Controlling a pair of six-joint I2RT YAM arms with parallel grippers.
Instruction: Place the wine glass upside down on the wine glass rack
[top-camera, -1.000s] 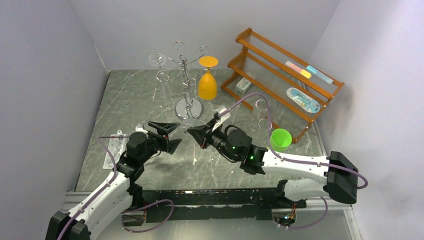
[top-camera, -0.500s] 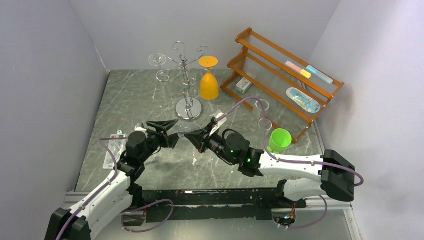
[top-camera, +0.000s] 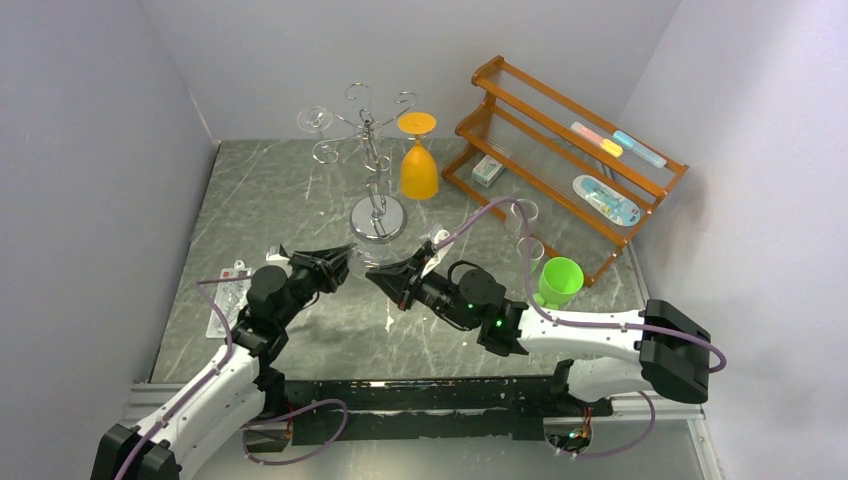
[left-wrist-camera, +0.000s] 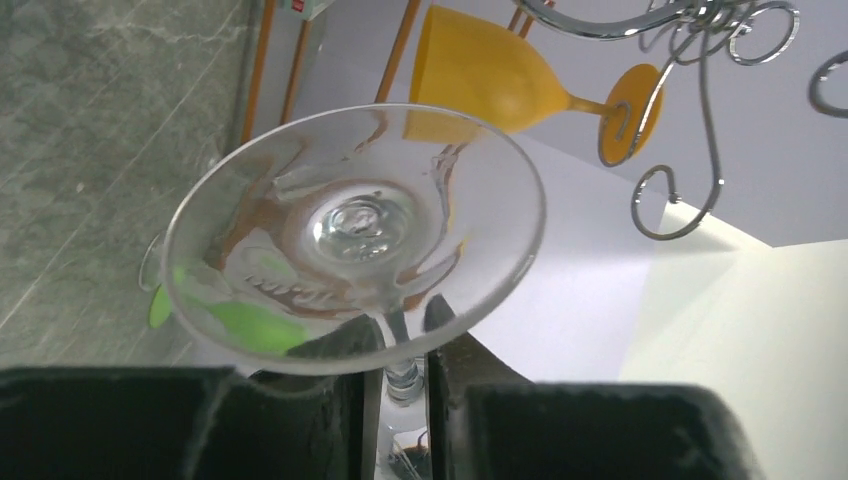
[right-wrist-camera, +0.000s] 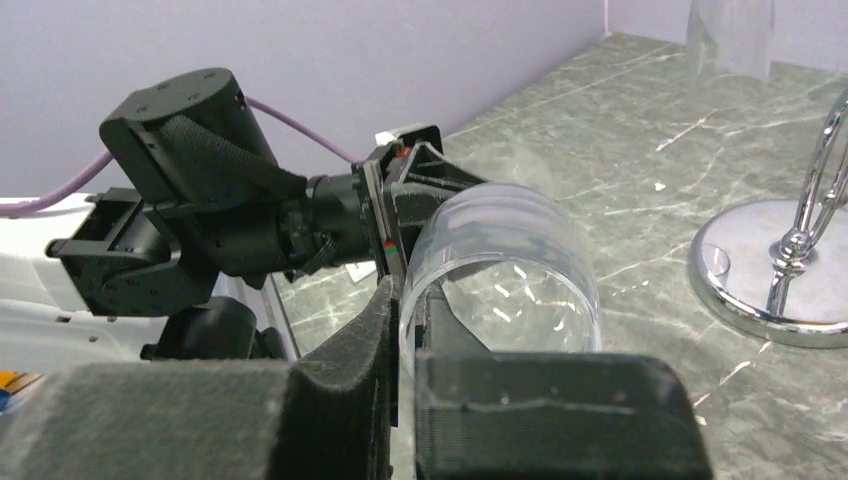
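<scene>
A clear wine glass (top-camera: 358, 264) lies sideways in mid-air between my two grippers, above the table's near middle. My left gripper (top-camera: 340, 260) is shut on its stem; in the left wrist view the round foot (left-wrist-camera: 355, 230) faces the camera above that gripper (left-wrist-camera: 400, 350). My right gripper (top-camera: 380, 276) is shut on the bowl's rim, one finger inside and one outside the wine glass (right-wrist-camera: 510, 270), seen close up around the gripper (right-wrist-camera: 408, 300). The chrome wine glass rack (top-camera: 378, 150) stands behind, and an orange glass (top-camera: 416, 165) hangs upside down from it.
An orange wooden shelf (top-camera: 560, 150) with small packets stands at the back right. Beside it are a green cup (top-camera: 561, 280) and clear tumblers (top-camera: 523, 215). A plastic packet (top-camera: 228, 298) lies at the left. The rack's mirrored base (right-wrist-camera: 770, 270) is near my right gripper.
My left gripper's fingers have closed from wide open onto the glass stem. The right gripper has shifted a little left with the glass in it.
</scene>
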